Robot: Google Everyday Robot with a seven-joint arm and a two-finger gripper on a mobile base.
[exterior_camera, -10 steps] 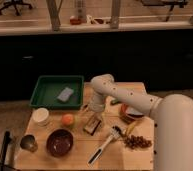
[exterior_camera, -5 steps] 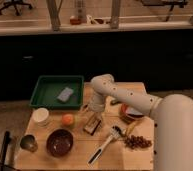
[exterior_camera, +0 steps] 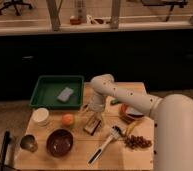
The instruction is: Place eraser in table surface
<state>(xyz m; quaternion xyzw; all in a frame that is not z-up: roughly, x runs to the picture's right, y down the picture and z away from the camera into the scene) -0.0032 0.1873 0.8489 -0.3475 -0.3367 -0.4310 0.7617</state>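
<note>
Tan eraser point(exterior_camera: 92, 124) mid-table surface point(exterior_camera: 80, 152), tool point(exterior_camera: 96, 111) above.

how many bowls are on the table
2: a dark bowl at the table's front left, below the orange, and a reddish bowl at the right. The gripper is over the eraser; the arm may hide others.

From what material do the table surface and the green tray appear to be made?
Table surface: probably pale wood, matte, with plank lines showing. Green tray: likely plastic, with an even colour and a raised rim. The gripper hangs over the eraser at mid-table.
</note>
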